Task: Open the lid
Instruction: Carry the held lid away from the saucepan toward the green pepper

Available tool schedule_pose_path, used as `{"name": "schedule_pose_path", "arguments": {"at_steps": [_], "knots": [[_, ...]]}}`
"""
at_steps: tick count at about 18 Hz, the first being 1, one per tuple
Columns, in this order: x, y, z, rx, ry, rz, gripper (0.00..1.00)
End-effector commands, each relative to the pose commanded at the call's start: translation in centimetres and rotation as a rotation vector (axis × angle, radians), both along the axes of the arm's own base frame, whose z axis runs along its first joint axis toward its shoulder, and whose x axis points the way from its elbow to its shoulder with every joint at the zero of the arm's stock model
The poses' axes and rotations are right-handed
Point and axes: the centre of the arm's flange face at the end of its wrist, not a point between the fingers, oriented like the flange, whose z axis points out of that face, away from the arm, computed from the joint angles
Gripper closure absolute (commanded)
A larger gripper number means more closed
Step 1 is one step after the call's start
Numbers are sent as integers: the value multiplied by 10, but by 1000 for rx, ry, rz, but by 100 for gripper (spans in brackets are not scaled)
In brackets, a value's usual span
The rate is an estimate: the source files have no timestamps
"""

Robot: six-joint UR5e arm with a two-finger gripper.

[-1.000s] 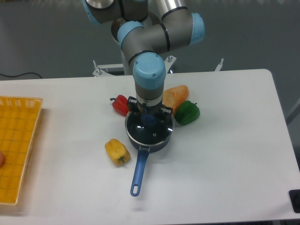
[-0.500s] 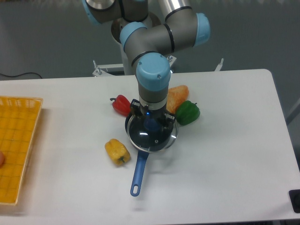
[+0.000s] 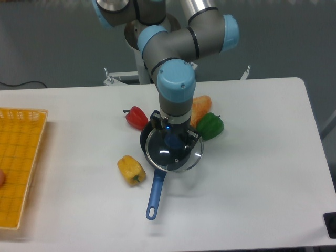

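Note:
The round glass lid (image 3: 167, 156) with a blue knob hangs tilted just above the dark blue saucepan (image 3: 145, 142), shifted toward its right side. My gripper (image 3: 173, 139) comes straight down from above and is shut on the lid's knob. The saucepan's long blue handle (image 3: 154, 192) points toward the table's front edge. Most of the pan's inside is hidden behind the lid and the gripper.
A red pepper (image 3: 136, 117) lies left of the pan, a yellow pepper (image 3: 130, 169) at its front left, and an orange-brown bread loaf and a green pepper (image 3: 210, 126) at its right. A yellow basket (image 3: 18, 157) sits at the table's left edge.
The gripper has risen and drifted right with the lid, which has come off the saucepan's rim and now sits offset to the right.

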Motion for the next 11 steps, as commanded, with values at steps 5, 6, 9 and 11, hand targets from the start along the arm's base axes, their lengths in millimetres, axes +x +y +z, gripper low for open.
{"name": "schedule_pose_path", "arguments": {"at_steps": [5,6,9,11], "knots": [[-22,-13,1,11,6,-62,38],[-26,-15,3,13,9,-75,38],[-40,-26,4,16,11,-106,39],[-47,-32,4,17,12,-126,39]]}}
